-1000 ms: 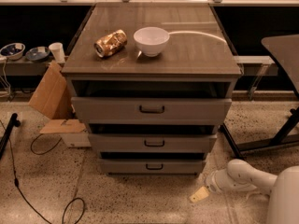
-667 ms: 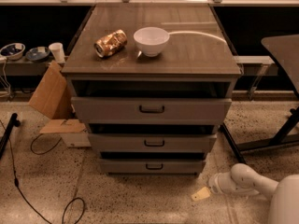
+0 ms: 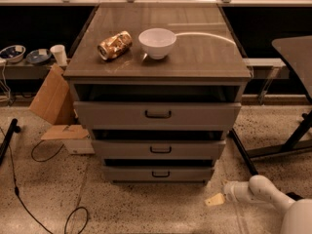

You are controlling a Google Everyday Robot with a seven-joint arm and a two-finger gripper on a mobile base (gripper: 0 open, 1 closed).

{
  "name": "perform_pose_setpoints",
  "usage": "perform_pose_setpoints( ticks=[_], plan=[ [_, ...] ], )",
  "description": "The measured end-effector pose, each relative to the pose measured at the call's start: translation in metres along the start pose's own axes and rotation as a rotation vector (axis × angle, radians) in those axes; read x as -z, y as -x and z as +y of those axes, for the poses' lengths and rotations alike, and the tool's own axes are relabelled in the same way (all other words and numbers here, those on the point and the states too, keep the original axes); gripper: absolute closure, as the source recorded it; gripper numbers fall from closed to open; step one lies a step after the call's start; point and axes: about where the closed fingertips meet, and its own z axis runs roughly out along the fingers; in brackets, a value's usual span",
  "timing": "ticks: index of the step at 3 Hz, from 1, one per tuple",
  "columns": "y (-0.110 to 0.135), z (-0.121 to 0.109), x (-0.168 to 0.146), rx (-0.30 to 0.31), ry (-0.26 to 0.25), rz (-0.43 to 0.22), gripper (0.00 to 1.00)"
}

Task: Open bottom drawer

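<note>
Three grey drawer fronts; ours is the lowest, narrow grey bottom drawer (image 3: 187,174), small black bar handle (image 3: 161,174) centred. White arm's tan-tipped gripper (image 3: 215,199) sits near the floor, right of it, apart, presumably low to match handle height. We cannot tell its grip state.

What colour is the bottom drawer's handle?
Black, on the grey bottom drawer in the camera view; the pincer sits low right.
</note>
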Motion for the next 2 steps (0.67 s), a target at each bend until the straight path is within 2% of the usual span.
perform_pose_setpoints(
  ticks=[2],
  plan=[
    [0.014, -0.042, -0.003, 0.064, -0.006, -0.051, 0.00]
  ],
)
